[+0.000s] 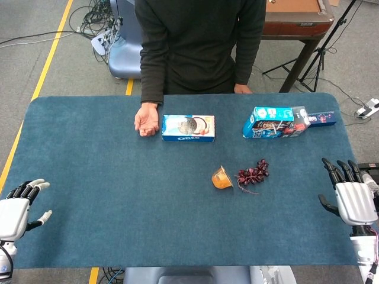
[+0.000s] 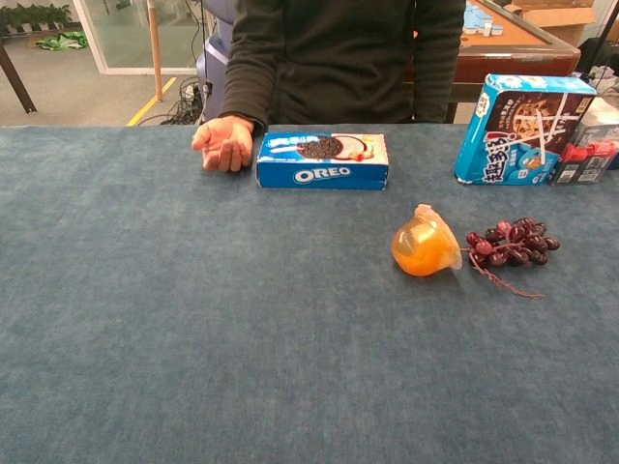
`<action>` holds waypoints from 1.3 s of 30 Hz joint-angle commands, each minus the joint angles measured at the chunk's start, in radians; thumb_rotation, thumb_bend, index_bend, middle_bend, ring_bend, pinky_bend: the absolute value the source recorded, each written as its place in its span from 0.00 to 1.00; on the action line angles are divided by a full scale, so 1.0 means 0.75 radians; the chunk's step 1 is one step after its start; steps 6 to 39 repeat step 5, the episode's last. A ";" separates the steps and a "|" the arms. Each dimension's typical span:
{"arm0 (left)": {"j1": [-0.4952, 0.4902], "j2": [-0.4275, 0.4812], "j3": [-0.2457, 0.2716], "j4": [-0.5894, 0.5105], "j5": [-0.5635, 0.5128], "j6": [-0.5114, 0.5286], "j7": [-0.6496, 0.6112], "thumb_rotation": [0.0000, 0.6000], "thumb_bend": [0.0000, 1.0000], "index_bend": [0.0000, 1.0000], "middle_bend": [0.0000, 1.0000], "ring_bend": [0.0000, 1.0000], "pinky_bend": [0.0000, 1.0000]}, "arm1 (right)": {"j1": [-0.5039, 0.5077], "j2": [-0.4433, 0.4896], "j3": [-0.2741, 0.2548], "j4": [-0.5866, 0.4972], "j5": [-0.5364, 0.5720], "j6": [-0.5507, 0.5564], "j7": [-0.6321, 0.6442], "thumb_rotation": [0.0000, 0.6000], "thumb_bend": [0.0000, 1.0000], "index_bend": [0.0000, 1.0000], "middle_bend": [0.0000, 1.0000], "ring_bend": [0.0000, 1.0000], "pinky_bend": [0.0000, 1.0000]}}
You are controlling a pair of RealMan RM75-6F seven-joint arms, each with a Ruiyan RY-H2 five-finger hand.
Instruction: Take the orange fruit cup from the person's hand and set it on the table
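Note:
The orange fruit cup lies on its side on the blue table, just left of a bunch of dark grapes. The person's hand rests empty at the table's far side, beside the Oreo box. My right hand hovers open near the table's right edge, well away from the cup. Off the front left corner, my left hand is open with fingers spread. Neither hand shows in the chest view.
A blue Oreo box lies at the far middle. A blue cookie box and smaller packets stand at the far right. The person stands behind the table.

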 commanded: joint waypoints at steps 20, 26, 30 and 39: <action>0.007 0.004 0.001 0.002 0.000 0.010 -0.009 1.00 0.20 0.27 0.22 0.18 0.25 | -0.017 -0.012 0.023 -0.005 -0.023 -0.008 -0.015 1.00 0.26 0.04 0.23 0.09 0.07; 0.007 0.004 0.001 0.002 0.000 0.010 -0.009 1.00 0.20 0.27 0.22 0.18 0.25 | -0.017 -0.012 0.023 -0.005 -0.023 -0.008 -0.015 1.00 0.26 0.04 0.23 0.09 0.07; 0.007 0.004 0.001 0.002 0.000 0.010 -0.009 1.00 0.20 0.27 0.22 0.18 0.25 | -0.017 -0.012 0.023 -0.005 -0.023 -0.008 -0.015 1.00 0.26 0.04 0.23 0.09 0.07; 0.007 0.004 0.001 0.002 0.000 0.010 -0.009 1.00 0.20 0.27 0.22 0.18 0.25 | -0.017 -0.012 0.023 -0.005 -0.023 -0.008 -0.015 1.00 0.26 0.04 0.23 0.09 0.07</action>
